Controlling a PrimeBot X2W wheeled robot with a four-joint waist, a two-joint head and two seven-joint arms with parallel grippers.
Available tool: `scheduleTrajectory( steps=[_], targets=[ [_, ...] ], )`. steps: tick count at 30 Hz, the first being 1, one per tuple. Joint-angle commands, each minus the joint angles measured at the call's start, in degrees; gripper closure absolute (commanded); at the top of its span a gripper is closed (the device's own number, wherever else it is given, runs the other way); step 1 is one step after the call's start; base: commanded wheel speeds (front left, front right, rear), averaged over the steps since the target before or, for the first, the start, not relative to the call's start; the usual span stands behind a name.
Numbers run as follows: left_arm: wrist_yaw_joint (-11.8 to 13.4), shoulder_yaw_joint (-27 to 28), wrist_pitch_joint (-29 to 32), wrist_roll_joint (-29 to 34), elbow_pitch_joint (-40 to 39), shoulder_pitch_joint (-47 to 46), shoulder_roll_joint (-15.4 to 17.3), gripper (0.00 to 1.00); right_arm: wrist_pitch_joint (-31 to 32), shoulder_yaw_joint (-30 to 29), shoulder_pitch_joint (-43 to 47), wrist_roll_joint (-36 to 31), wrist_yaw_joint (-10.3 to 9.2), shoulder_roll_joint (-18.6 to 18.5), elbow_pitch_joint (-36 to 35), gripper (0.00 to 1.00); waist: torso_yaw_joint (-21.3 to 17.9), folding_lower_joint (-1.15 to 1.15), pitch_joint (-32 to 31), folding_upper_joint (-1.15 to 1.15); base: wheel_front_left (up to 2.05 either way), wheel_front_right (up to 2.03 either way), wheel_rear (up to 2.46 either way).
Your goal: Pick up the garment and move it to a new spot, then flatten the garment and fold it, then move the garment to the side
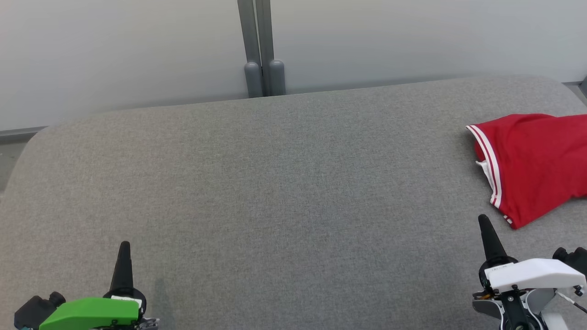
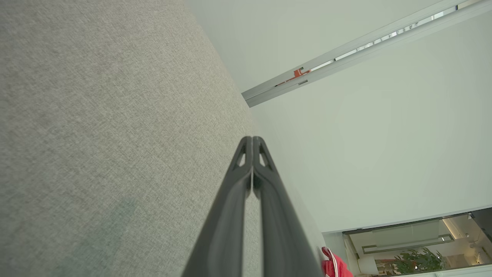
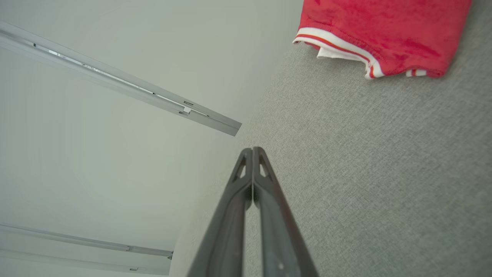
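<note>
A red garment (image 1: 534, 165) with white striped trim lies folded at the right edge of the grey fabric surface (image 1: 284, 192); part of it runs out of the head view. It also appears in the right wrist view (image 3: 380, 34) and as a small red patch in the left wrist view (image 2: 335, 266). My right gripper (image 1: 484, 220) is shut and empty, just below and left of the garment's near corner, not touching it. My left gripper (image 1: 124, 245) is shut and empty at the lower left, far from the garment. Both pairs of fingers are pressed together (image 2: 252, 139) (image 3: 252, 150).
The grey surface has rounded far corners and ends at a pale wall (image 1: 137, 50). A grey double post (image 1: 263, 59) stands behind its far edge at the middle. A wide stretch of bare fabric lies between the two grippers.
</note>
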Motion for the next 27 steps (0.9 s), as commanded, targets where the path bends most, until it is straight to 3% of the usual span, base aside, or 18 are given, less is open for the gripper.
scheduleTrajectory(
  steps=[1,27],
  targets=[
    [-0.4,0.3,0.4,-1.3,-0.2,-1.5,0.5,1.0,0.4,-0.2,-1.1,1.7,0.04,-0.2,-0.1,1.0,0.0,0.0,0.0,0.0,0.0,0.0,0.0],
    [-1.0,1.2,3.9,-13.3,1.0,-4.6,0.6,1.0,4.1,-1.1,-3.0,16.0,0.04,0.1,1.3,1.0,0.5,0.0,-0.2,0.0,0.0,0.0,0.0]
  ],
)
